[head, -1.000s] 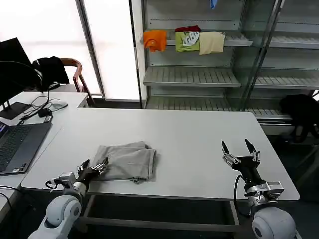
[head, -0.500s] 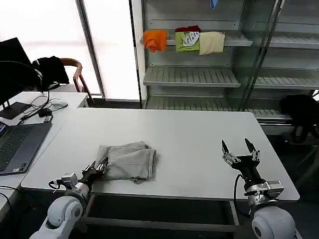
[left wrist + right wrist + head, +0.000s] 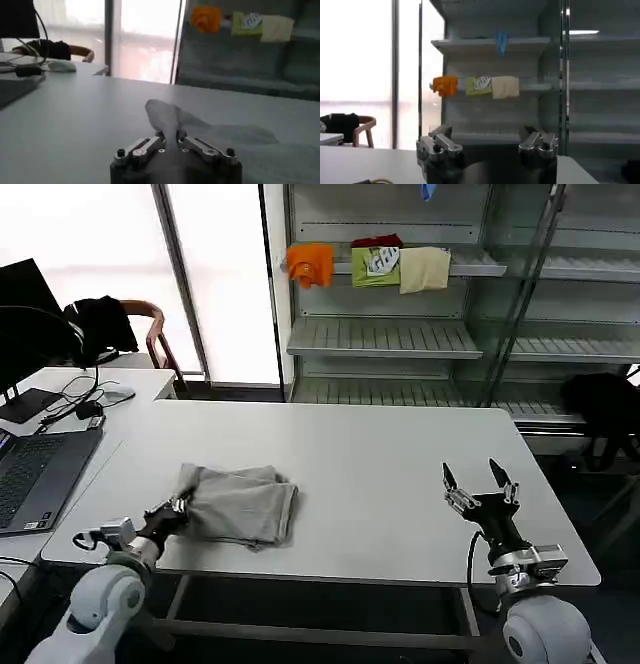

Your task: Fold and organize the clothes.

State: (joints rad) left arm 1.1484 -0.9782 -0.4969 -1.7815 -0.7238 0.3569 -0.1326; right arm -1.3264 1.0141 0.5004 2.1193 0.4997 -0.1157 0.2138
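Note:
The clothes, a light grey shirt point(image 3: 238, 502) folded into a compact rectangle, lie on the white table point(image 3: 380, 474) near its front left edge. My left gripper point(image 3: 174, 510) is shut on the shirt's near left corner, low at the table's edge. In the left wrist view the grey fabric point(image 3: 167, 120) rises in a pinched fold between the closed fingers point(image 3: 150, 144) of the left gripper point(image 3: 169, 136). My right gripper point(image 3: 478, 482) stands open above the table's front right part, fingers pointing level, nothing between them. The right wrist view has the right gripper point(image 3: 487, 142) wide open, facing the shelves.
A laptop point(image 3: 35, 476) and cables lie on the adjoining desk at the left. Behind the table stands a metal shelf unit point(image 3: 400, 334) holding orange point(image 3: 311, 264), green point(image 3: 376, 268) and cream point(image 3: 424, 270) folded garments. A chair point(image 3: 150, 324) stands at the back left.
My left gripper has closed on the shirt's corner and pulled back to the left, dragging the folded shirt a little leftward along the table. The right gripper has stayed still.

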